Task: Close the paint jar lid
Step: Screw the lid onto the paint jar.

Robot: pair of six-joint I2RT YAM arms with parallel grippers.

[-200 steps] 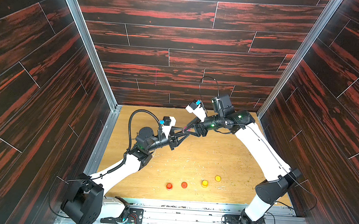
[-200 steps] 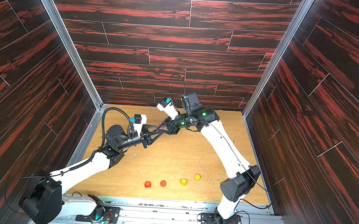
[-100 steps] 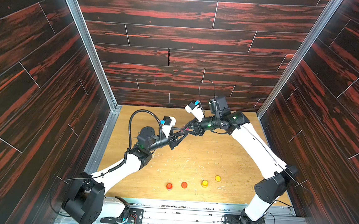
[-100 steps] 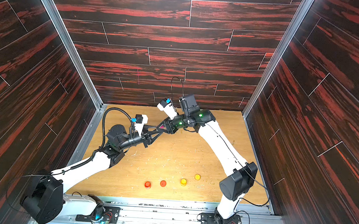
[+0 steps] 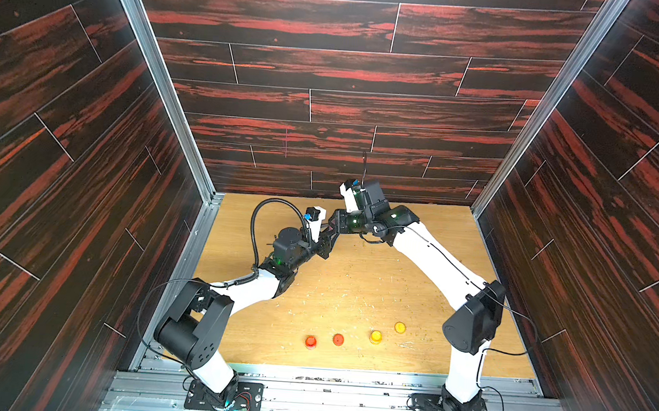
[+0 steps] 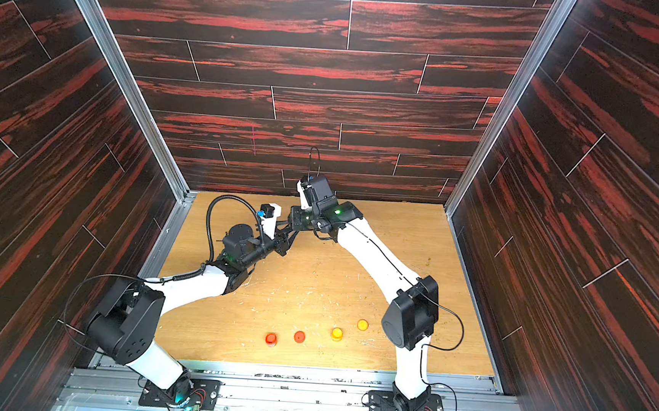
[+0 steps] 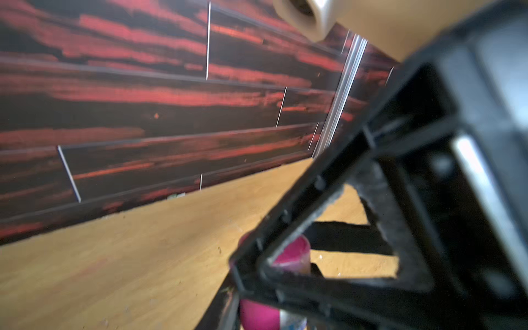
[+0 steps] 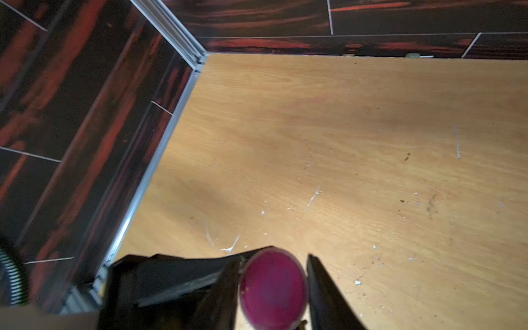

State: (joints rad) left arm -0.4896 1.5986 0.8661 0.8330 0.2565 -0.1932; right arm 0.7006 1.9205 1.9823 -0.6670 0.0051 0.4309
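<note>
1. Nearby, a row of red and yellow pots [image 5: 376, 336] sits by the front edge of the table [image 5: 354, 287], well apart from the work, so no snag.
2. Further in, mid-air: left gripper [image 5: 326, 242] is clenched on the paint jar [image 7: 291, 253]. Right gripper [image 5: 335, 230] fingers flank the lid [image 8: 273, 288]; can't tell if gripping or released.
3. Risk: cross-threading if the axes tilt; the jar drops if the twist outruns the left hold.
4. Beyond: back wall [image 5: 321, 182] is near and the left corner is well away. Open room rightward.
</note>
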